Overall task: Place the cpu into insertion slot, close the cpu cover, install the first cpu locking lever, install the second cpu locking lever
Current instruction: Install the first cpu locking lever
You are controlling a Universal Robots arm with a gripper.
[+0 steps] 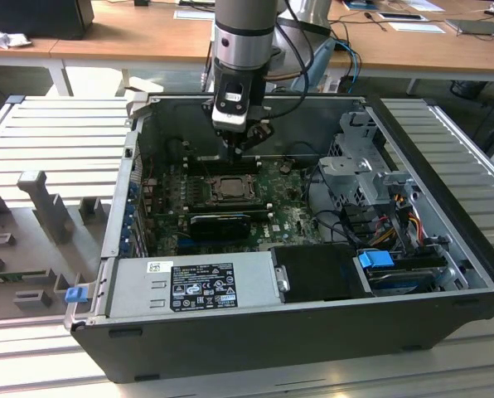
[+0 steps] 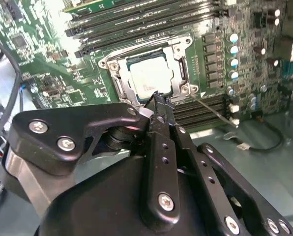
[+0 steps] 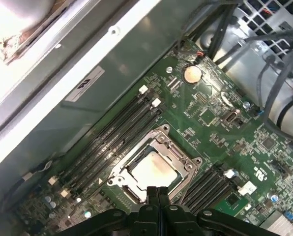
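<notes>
Wooden desks (image 1: 147,41) at the back, ribbed grey metal platform (image 1: 56,133) under an open dark computer case (image 1: 230,340). Black end effector (image 2: 159,100) clenched, fingertips pressed together on nothing, right at one edge of the thin silvery square-framed cpu cover (image 2: 118,81), lying shut; contact unclear. Within its cut-out, seated in the metal-rimmed square insertion slot (image 2: 104,63): pale silvery flat cpu (image 2: 151,78). Beyond, green motherboard (image 1: 293,217) and long black memory slots (image 3: 112,132).

I count one chip (image 2: 151,78), one cover frame (image 3: 172,147), one gripper (image 1: 240,149), one power supply box (image 1: 197,282), one coin battery (image 3: 192,74).
</notes>
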